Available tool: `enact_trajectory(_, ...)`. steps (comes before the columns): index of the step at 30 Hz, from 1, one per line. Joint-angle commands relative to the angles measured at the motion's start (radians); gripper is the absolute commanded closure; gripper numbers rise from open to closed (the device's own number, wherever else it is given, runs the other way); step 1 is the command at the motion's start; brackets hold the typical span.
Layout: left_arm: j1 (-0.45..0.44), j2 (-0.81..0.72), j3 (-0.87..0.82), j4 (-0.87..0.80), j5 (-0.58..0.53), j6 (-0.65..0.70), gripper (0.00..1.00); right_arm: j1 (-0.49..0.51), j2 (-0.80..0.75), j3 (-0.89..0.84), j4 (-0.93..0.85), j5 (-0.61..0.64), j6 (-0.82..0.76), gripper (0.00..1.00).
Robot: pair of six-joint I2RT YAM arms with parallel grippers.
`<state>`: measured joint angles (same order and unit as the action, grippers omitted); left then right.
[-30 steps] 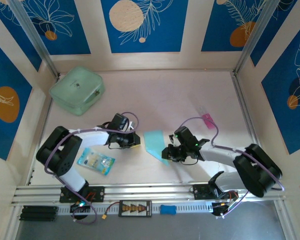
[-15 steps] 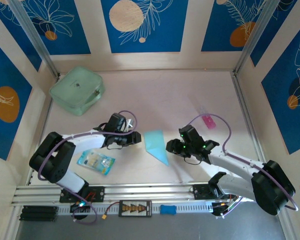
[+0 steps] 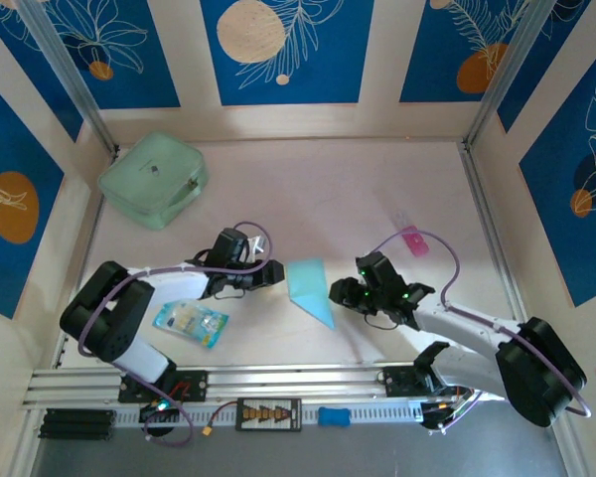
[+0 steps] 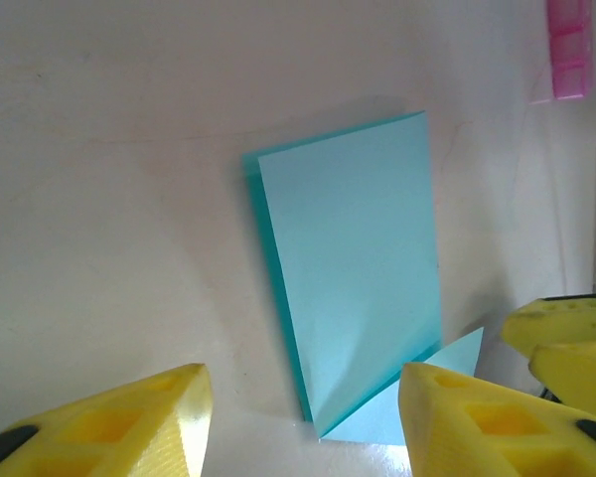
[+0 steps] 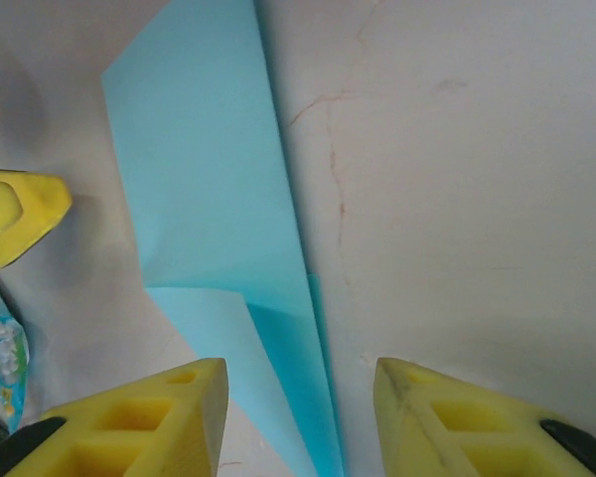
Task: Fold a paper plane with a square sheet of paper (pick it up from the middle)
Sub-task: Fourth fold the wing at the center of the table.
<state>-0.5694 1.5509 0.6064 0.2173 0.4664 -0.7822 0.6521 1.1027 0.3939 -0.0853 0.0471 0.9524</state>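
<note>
1. Presently, the light-blue paper (image 3: 308, 286), partly folded and tapering to a point at its near end, lies flat on the surface (image 3: 358, 189) between the two arms.
2. Left fingers (image 4: 139, 417): parted about halfway, gripping nothing; the paper lies just ahead of them.
3. Right fingers (image 5: 457, 417): parted, gripping nothing. The paper's narrow end runs in between them; contact appears nil, though this angle leaves it uncertain.
4. Mint-green pouch (image 3: 151, 179) sits at the far left; printed packet (image 3: 190, 321) lies beside the left arm. Both are well apart from the paper.
</note>
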Motion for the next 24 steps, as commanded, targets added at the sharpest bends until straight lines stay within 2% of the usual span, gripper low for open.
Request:
enact_trajectory(1, 0.008, 0.032, -0.015, 0.084, 0.058, -0.049, 0.46, -0.004, 0.028, -0.003, 0.042, -0.052, 0.016, 0.56)
enact_trajectory(18, 0.009, 0.112, 0.03, 0.065, 0.122, -0.057, 0.44, -0.012, 0.162, 0.038, 0.115, -0.147, -0.011, 0.59)
enact_trajectory(24, 0.008, 0.13, 0.051, 0.07, 0.148, -0.06, 0.49, -0.015, 0.182, 0.052, 0.114, -0.143, -0.02, 0.67)
